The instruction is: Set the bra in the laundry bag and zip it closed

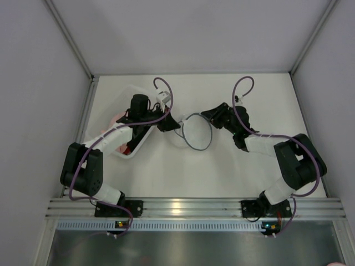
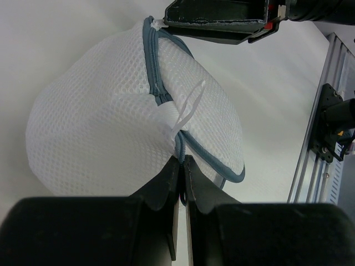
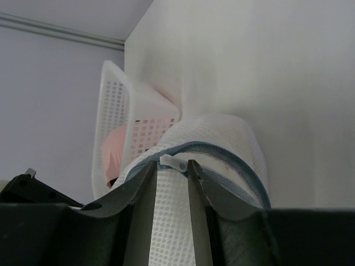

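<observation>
The laundry bag (image 1: 195, 133) is a round white mesh pouch with a grey-blue zipper rim, lying between my two grippers. My left gripper (image 1: 168, 124) is shut on its zipper rim, as the left wrist view (image 2: 182, 162) shows. A white loop pull (image 2: 188, 108) hangs from the zipper. My right gripper (image 1: 206, 116) is closing on the opposite edge, its fingers (image 3: 145, 183) on either side of a white tab (image 3: 175, 163). The bra is hidden inside the bag. Only a strip of white mesh (image 3: 219, 167) shows between the zipper tracks.
A white perforated plastic bin (image 1: 133, 91) stands at the left under my left arm, with a pink cloth (image 3: 113, 149) in it. The enclosure walls rise at the back and both sides. The aluminium rail (image 1: 183, 208) runs along the near edge.
</observation>
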